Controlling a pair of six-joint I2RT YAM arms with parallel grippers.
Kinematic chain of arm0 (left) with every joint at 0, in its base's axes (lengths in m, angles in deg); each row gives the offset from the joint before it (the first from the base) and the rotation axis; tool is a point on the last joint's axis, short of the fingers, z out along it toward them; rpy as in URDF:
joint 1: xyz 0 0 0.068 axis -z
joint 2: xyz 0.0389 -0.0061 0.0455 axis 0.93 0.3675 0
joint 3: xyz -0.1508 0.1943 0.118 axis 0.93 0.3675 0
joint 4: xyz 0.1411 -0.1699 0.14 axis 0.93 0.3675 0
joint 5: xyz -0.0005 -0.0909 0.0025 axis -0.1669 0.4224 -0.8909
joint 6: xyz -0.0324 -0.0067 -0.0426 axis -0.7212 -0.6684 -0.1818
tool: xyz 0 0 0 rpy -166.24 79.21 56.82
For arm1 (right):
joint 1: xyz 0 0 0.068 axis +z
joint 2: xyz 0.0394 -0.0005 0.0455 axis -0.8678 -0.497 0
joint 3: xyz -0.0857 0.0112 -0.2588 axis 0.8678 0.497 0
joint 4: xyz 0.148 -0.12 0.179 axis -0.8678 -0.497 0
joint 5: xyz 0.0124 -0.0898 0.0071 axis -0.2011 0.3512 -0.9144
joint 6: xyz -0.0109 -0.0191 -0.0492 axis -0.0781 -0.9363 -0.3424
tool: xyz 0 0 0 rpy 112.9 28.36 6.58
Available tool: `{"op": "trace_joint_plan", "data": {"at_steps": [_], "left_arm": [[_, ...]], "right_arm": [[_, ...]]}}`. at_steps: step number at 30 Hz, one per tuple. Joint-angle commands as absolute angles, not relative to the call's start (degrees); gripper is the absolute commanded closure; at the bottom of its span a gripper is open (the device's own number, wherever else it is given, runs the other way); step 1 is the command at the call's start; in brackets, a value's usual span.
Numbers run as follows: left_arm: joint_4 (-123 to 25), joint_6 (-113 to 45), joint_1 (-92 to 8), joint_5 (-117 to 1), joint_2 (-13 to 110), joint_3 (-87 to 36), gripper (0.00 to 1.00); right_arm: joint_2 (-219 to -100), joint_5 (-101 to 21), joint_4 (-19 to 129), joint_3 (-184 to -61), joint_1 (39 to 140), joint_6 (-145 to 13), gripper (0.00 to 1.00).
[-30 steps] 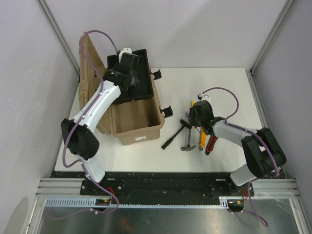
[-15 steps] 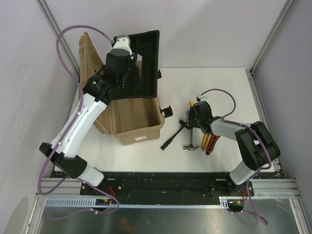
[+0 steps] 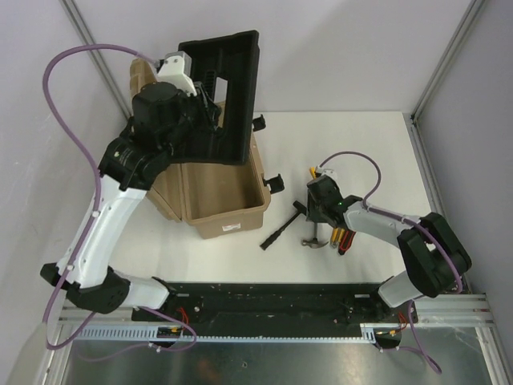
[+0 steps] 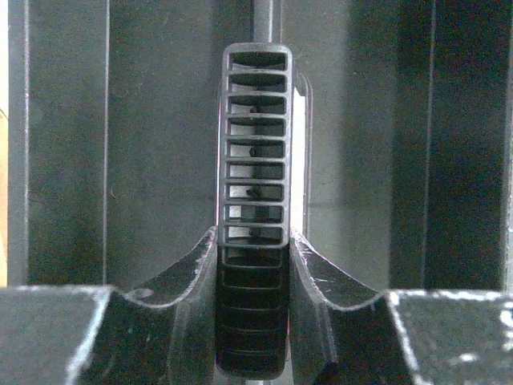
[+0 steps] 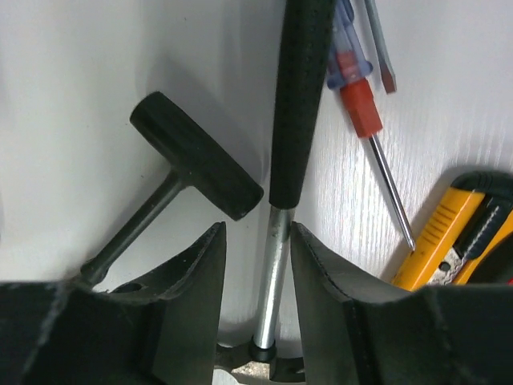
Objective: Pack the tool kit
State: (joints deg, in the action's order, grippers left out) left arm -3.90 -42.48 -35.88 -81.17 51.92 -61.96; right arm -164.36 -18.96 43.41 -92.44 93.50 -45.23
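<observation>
The tan toolbox (image 3: 224, 204) stands open at the left of the table. My left gripper (image 3: 202, 87) is shut on the ribbed handle (image 4: 253, 160) of the black inner tray (image 3: 228, 88) and holds the tray tilted upright above the box; my left gripper also shows in the left wrist view (image 4: 253, 241). My right gripper (image 3: 318, 218) is low over the loose tools. In the right wrist view it (image 5: 256, 237) is open, its jaws on either side of the hammer's metal shaft (image 5: 275, 265) with gaps on both sides. The hammer head (image 3: 311, 241) lies nearest the arms.
A black T-handle tool (image 5: 192, 164) lies left of the hammer, also visible from above (image 3: 279, 230). A red-handled screwdriver (image 5: 361, 104) and the yellow knife (image 5: 449, 233) lie to the right. The red-black handled tool (image 3: 344, 239) lies beside them. The box lid (image 3: 148, 96) stands open.
My left arm has lifted the black tray up out of the toolbox and stood it more upright. My right gripper has moved a little nearer and lower over the hammer.
</observation>
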Motion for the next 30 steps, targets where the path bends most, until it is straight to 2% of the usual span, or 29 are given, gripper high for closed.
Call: {"op": "trace_joint_plan", "data": {"at_steps": [1, 8, 12, 14, 17, 19, 25, 30], "left_arm": [[-8.30, -39.58, -35.83, -81.20, 46.37, -65.95, 1.00], [-8.26, -37.48, -35.83, -85.72, 42.12, -66.37, 1.00], [-8.22, -36.65, -35.83, -83.75, 40.78, -66.76, 1.00], [-8.23, -36.26, -35.83, -82.14, 40.51, -67.15, 1.00], [-8.29, -35.83, -35.83, -79.38, 40.47, -67.68, 1.00], [-8.36, -35.50, -35.83, -77.05, 40.74, -68.02, 1.00], [-8.34, -35.52, -35.79, -71.81, 42.13, -68.97, 1.00], [-8.37, -35.73, -35.78, -72.56, 42.59, -70.03, 1.00]], "right_arm": [[-165.59, -14.04, 40.03, -92.89, 95.19, -41.07, 0.60], [-167.29, -11.05, 38.11, -92.89, 96.82, -38.86, 0.64], [-169.35, -10.75, 38.15, -92.88, 97.81, -39.10, 0.68], [-170.43, -10.59, 38.82, -92.89, 98.01, -39.21, 0.73], [-171.04, -10.15, 39.02, -93.19, 97.98, -38.82, 0.92], [-170.02, -9.32, 38.60, -93.36, 98.08, -38.46, 0.98], [-160.90, -6.90, 35.98, -94.86, 97.35, -39.10, 1.00], [-151.25, -8.85, 34.44, -99.66, 95.90, -42.76, 1.00]]}}
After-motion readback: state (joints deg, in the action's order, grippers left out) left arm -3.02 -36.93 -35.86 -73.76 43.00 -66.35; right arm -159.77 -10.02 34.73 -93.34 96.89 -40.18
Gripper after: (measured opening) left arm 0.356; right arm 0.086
